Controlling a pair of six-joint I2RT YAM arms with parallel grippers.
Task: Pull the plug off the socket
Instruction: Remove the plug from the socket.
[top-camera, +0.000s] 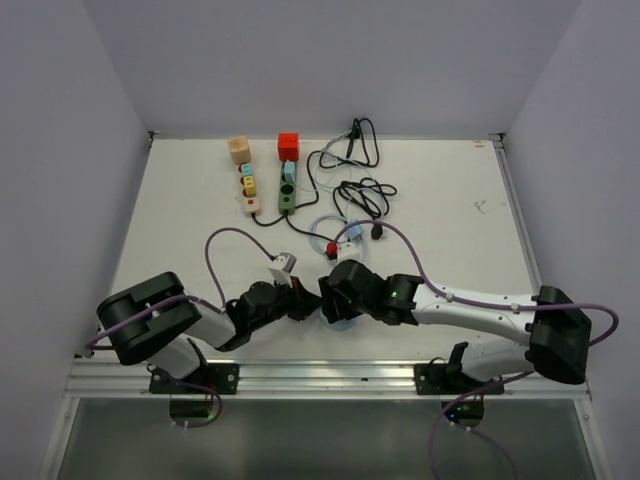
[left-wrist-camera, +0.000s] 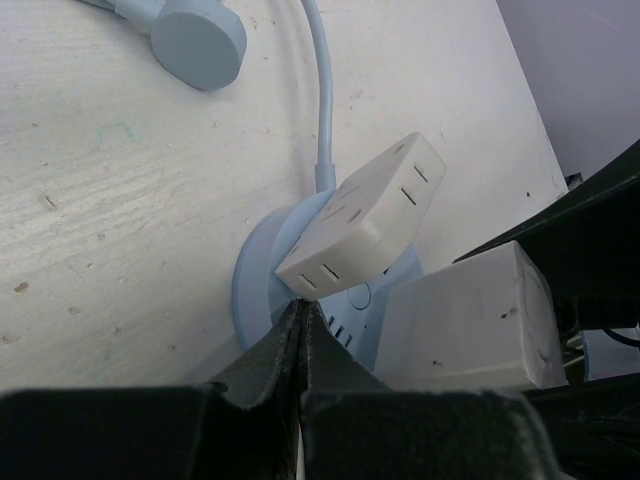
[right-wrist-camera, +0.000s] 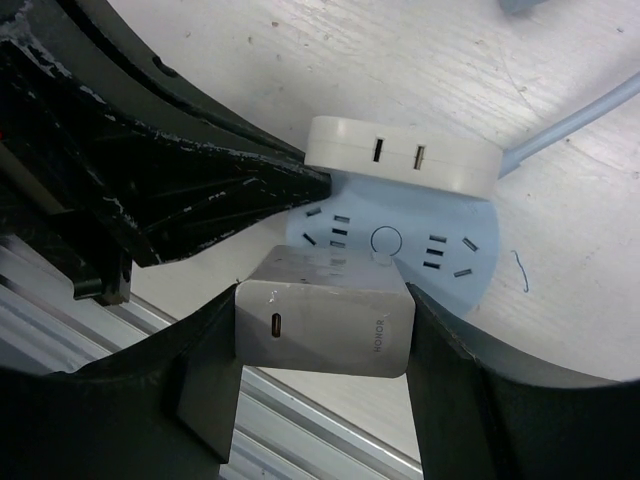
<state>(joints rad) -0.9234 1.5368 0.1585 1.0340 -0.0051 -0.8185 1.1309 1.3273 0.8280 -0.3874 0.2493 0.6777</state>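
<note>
Two robot arms meeting low over a round pale-blue socket (right-wrist-camera: 440, 250) near the front edge of a white table (top-camera: 440, 190). Right gripper (right-wrist-camera: 325, 305) pinching a white plug (right-wrist-camera: 325, 335), one finger flat against each side. Plug's base held clear of the socket's face, pins hidden from view. Left gripper (left-wrist-camera: 302, 335) pressed together, tips touching the socket's rim just below a white square adapter (left-wrist-camera: 365, 215) sitting tilted on the socket. Pale-blue cord (left-wrist-camera: 322, 100) running away from the socket across the table. Farther back, well apart from the arms, a green power strip (top-camera: 287, 190), a wooden strip (top-camera: 246, 185) and tangled black cables (top-camera: 362, 192).
</note>
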